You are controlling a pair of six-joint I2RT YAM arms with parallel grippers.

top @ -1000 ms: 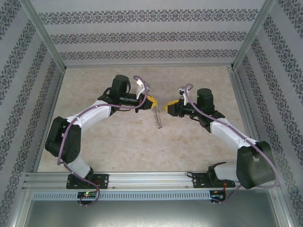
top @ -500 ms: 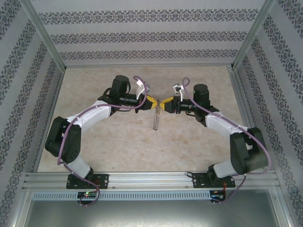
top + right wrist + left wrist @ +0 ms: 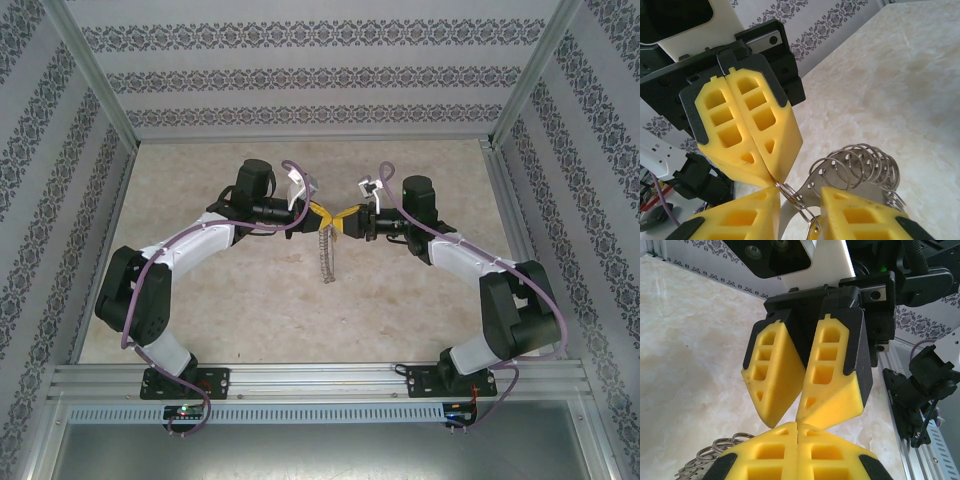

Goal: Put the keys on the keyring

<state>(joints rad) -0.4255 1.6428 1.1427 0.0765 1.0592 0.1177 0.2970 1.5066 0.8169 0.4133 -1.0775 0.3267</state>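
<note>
Left gripper (image 3: 320, 214): over the middle of the counter (image 3: 250, 300), nearer its far edge, raised off the surface. It is clenched. In the right wrist view its yellow pads (image 3: 747, 125) meet along their whole length and pinch one small ring at the very tip. That ring belongs to the keyring (image 3: 324, 255), which hangs from the pinch as a thin grey strand down toward the counter. From close up the keyring (image 3: 855, 162) reads as a fan of overlapping wire loops. Judgement: pinching at one point and lifting lets the hoop hang free, so its rim is open to the other arm. Right gripper (image 3: 343, 221): tip to tip with the left one, nearly touching. Its jaws stand apart with a gap, and pale metal sits in that gap. I cannot tell whether the pads press on it. A small gold-tinted bit (image 3: 812, 229) low between the right fingers (image 3: 865, 215) is probably the keys, but it is too cropped to confirm. Judgement: the right gripper faces the pinch so the piece can be worked onto the ring. Writing: none readable on the arms, the grippers or the counter.
</note>
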